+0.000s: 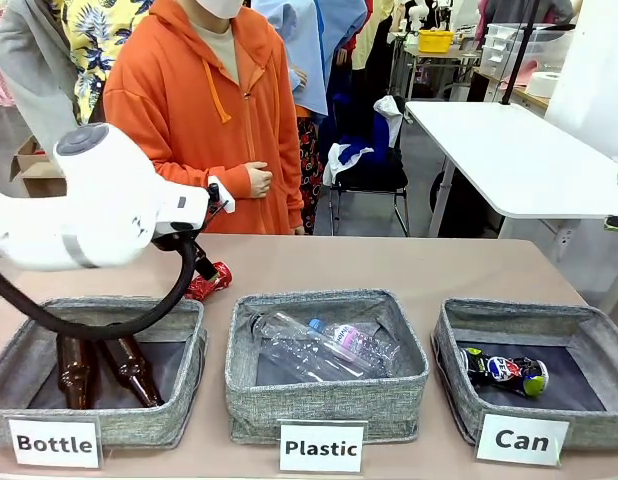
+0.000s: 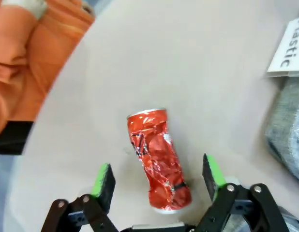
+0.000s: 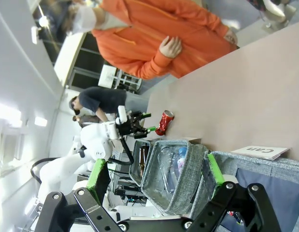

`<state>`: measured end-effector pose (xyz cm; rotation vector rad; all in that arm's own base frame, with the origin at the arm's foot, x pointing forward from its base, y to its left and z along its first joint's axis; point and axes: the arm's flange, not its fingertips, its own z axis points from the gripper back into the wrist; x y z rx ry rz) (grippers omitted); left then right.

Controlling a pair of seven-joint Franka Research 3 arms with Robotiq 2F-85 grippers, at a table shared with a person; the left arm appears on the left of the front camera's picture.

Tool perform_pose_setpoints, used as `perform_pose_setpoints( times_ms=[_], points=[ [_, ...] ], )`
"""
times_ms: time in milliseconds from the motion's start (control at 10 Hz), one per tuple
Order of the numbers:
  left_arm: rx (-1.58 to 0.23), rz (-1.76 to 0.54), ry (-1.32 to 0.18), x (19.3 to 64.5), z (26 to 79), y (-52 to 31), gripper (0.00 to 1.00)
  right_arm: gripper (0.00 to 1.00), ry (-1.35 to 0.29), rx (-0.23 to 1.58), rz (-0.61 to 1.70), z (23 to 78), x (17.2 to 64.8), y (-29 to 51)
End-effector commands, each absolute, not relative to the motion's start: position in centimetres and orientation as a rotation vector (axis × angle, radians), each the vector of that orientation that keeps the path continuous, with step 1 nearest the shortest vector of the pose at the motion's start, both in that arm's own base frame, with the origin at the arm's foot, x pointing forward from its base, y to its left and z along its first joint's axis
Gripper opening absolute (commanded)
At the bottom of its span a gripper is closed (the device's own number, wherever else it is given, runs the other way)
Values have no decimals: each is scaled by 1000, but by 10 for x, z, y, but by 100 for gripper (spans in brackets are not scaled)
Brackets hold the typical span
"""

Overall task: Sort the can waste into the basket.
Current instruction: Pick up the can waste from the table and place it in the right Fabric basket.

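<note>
The shiny red crushed can (image 2: 159, 159) lies on the tan table, behind the bin labelled "Bottle" (image 1: 99, 375). My left gripper (image 2: 158, 176) is open low over the can, with one green pad (image 2: 103, 180) on each side and a gap to both. In the front view the red can (image 1: 211, 280) shows just below the left gripper (image 1: 201, 265). The dark can with the blue-red-white logo (image 1: 506, 370) lies inside the basket labelled "Can" (image 1: 459, 335) at the right. My right gripper (image 3: 156, 171) is open and holds nothing, high above the "Can" basket (image 3: 265, 166).
The middle bin labelled "Plastic" (image 1: 327, 405) holds clear plastic bottles. Two brown glass bottles (image 1: 129, 365) lie in the "Bottle" bin. A person in an orange hoodie (image 1: 204, 110) stands at the far edge with hands held close to the body.
</note>
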<state>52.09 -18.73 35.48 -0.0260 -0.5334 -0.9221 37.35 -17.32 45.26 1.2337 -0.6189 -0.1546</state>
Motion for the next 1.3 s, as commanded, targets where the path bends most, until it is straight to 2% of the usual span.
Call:
perform_pose_setpoints(
  times_ms=[0, 300, 700, 1200],
  points=[
    [-50, -872, -459, 562, 340, -173, 94, 100, -609, 1231, -144, 456, 373, -176],
    [-107, -902, -351, 584, 316, -171, 94, 100, -609, 1231, -144, 456, 373, -176],
    [-191, -978, -262, 580, 300, -178, 94, 100, -609, 1231, -144, 456, 373, -176],
    [-217, -1003, -230, 581, 293, -185, 94, 100, -609, 1231, -144, 456, 373, -176]
  ],
)
